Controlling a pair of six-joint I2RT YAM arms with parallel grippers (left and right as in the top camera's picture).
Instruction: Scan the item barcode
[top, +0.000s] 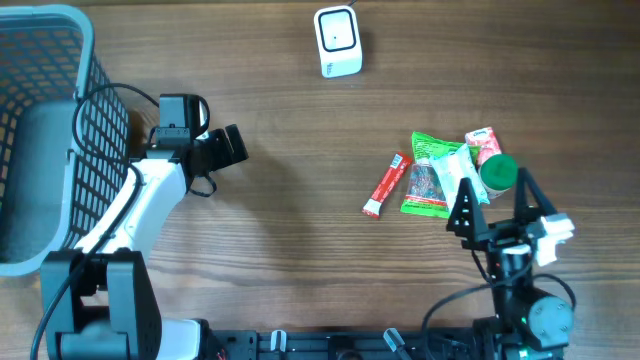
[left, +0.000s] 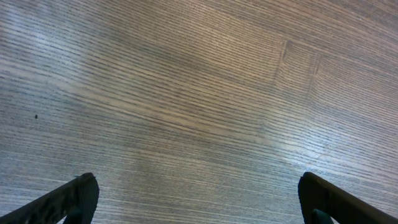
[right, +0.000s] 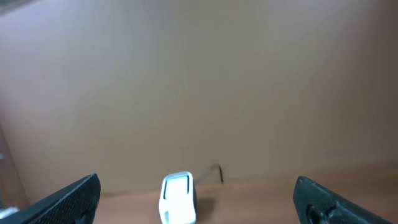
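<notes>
At the far left edge of the wooden bench (top: 290, 240) stands one blue-grey plastic mesh basket (top: 40, 130). The white left arm (top: 150, 205) rises from its base at the near edge and reaches away beside the basket's right wall. The left gripper (top: 232, 148) has its black fingers (left: 78, 198) spread wide, with nothing between them. From the left wrist view it looks down on bare wood grain.

Towards the middle, at the far edge, sits one white box-shaped barcode scanner (top: 337, 40) with a dark window on top and a thin cable behind it, well apart from both arms.

Right of centre lie five items in one loose cluster:
- one red stick sachet (top: 386, 184), slightly apart on the left
- one green printed snack packet (top: 428, 175)
- one white pouch (top: 462, 178) overlapping the packet's right side
- one small red-and-white packet (top: 482, 143) at the far end
- one round green cap (top: 498, 172) beside it

The right arm (top: 520, 290) stands at the near right. The right gripper (top: 497, 205) is just on the near side of the cluster, jaws spread wide and empty, its two fingers straddling the area below the green cap. Whether they touch anything cannot be told. Its wrist camera looks level across the bench to the scanner and a plain wall. Nothing stands between the cluster and the scanner.
</notes>
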